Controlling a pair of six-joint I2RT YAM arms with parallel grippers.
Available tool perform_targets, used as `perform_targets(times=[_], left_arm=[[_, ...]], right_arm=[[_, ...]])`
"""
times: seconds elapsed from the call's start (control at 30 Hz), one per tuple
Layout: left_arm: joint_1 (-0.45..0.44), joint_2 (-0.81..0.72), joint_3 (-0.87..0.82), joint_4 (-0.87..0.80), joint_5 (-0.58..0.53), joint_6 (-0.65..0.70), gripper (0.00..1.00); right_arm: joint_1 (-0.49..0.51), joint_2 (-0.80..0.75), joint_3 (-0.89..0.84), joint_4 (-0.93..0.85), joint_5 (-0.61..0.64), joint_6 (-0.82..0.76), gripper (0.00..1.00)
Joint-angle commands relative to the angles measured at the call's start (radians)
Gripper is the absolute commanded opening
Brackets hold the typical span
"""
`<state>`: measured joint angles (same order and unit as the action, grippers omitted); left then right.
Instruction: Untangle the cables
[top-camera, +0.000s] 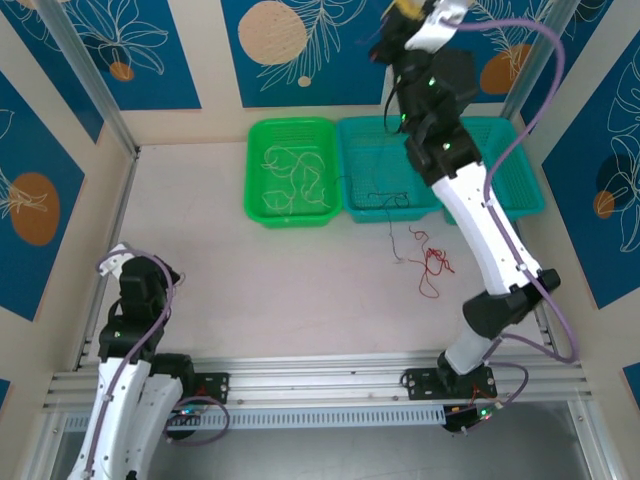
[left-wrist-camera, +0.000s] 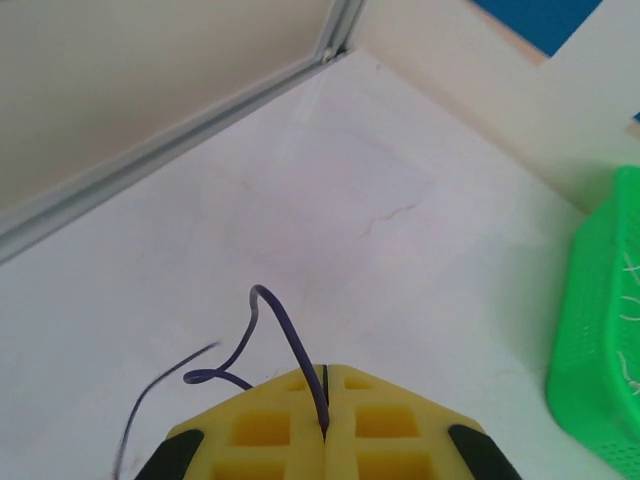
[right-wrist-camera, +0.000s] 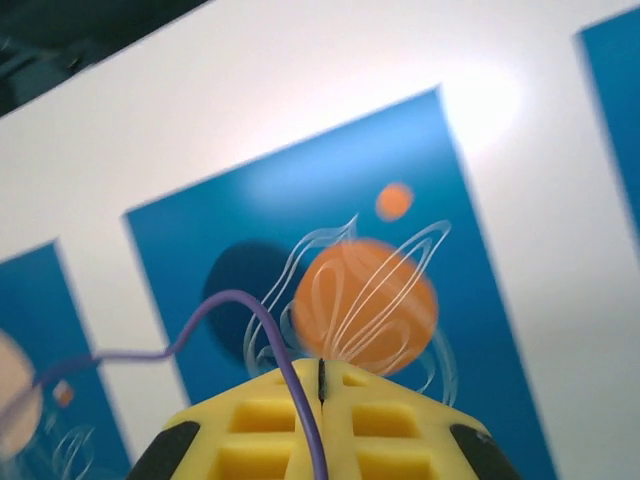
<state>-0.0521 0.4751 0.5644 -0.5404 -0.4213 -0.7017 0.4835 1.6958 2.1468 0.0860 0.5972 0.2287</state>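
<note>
The left tool (left-wrist-camera: 325, 372) is pinched fully closed, its yellow fingers (left-wrist-camera: 270, 425) pressed together with a thin dark purple cable held between their tips; the loose cable (left-wrist-camera: 285, 325) loops above them; it sits low over the bare near-left part of the counter (top-camera: 250, 270), aimed toward the far left corner, with the green basket (left-wrist-camera: 590, 330) off to its right; the right tool (right-wrist-camera: 322, 362) is likewise closed tight, fingers meeting with nothing visible in the seam, and a purple arm cable (right-wrist-camera: 220, 300) arcs across it; in the top view it is raised high at the far side above the baskets, and its own camera looks at a blue wall panel (right-wrist-camera: 250, 230) with an orange disc (right-wrist-camera: 365, 305); farther out, the whitish cable (top-camera: 290, 180) lies in loose curls inside the green basket; the black cable (top-camera: 385, 198) is draped over the near rim of the teal basket (top-camera: 350, 150) just beside the green one, and a fine strand drops from there onto the counter; the red cable (top-camera: 432, 262) lies in a small tangle on the counter, near that strand's lower end and beside the white link of the right arm (top-camera: 495, 240); a second teal basket (top-camera: 520, 170) stands to the right, partly hidden by that arm.
</note>
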Motion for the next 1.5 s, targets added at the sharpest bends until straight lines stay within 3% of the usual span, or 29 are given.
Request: perform_targets(times=[0.0,0.07,0.17,0.33,0.43,0.53,0.63,0.67,0.7,0.73,0.77,0.8,1.0,1.13,1.27,1.37,1.47], left_arm=[[0.010,0.003,-0.016,0.075,0.063,-0.045,0.00],[0.010,0.004,-0.024,0.103,0.075,-0.028,0.00],[0.011,0.002,-0.030,0.131,0.101,-0.003,0.00],[0.010,0.017,-0.065,0.205,0.136,0.010,0.00],[0.011,0.037,-0.069,0.210,0.160,-0.018,0.00],[0.010,0.039,-0.065,0.207,0.162,-0.022,0.00],[0.009,0.033,-0.041,0.179,0.149,-0.008,0.00],[0.010,0.029,-0.037,0.177,0.150,-0.003,0.00],[0.010,0.024,-0.032,0.174,0.148,0.000,0.00],[0.010,0.018,-0.029,0.170,0.148,0.000,0.00],[0.009,0.012,-0.029,0.168,0.149,-0.001,0.00],[0.010,0.009,-0.030,0.167,0.148,-0.003,0.00],[0.009,-0.005,-0.040,0.156,0.163,-0.015,0.00],[0.009,-0.005,-0.049,0.187,0.214,0.015,0.00],[0.010,0.023,-0.059,0.325,0.470,0.135,0.00],[0.003,0.036,-0.063,0.405,0.659,0.176,0.00],[-0.020,0.055,-0.025,0.406,0.801,0.247,0.00]], right_arm=[[-0.049,0.166,0.338,-0.226,-0.015,0.080,0.00],[-0.104,0.321,0.617,-0.262,-0.072,0.082,0.00],[-0.147,0.471,0.794,-0.071,-0.060,-0.045,0.00],[-0.221,0.496,0.650,0.047,-0.173,0.215,0.00],[-0.236,0.578,0.757,-0.242,-0.069,0.421,0.00],[-0.208,0.568,0.681,-0.348,-0.019,0.469,0.00],[-0.208,0.554,0.617,-0.443,0.037,0.632,0.00],[-0.215,0.558,0.629,-0.469,0.022,0.676,0.03],[-0.220,0.558,0.632,-0.473,0.005,0.703,0.15],[-0.221,0.558,0.632,-0.481,-0.003,0.734,0.42],[-0.225,0.558,0.632,-0.487,-0.019,0.762,0.95],[-0.232,0.558,0.633,-0.495,-0.041,0.783,0.99],[-0.230,0.514,0.653,-0.584,-0.090,0.816,0.99],[-0.193,0.413,0.630,-0.609,-0.347,0.630,0.99],[-0.112,0.207,0.402,-0.717,-0.569,0.481,0.99],[-0.056,-0.004,0.040,-0.721,-0.597,0.432,0.99],[0.010,-0.218,-0.338,-0.668,-0.500,0.395,0.99]])
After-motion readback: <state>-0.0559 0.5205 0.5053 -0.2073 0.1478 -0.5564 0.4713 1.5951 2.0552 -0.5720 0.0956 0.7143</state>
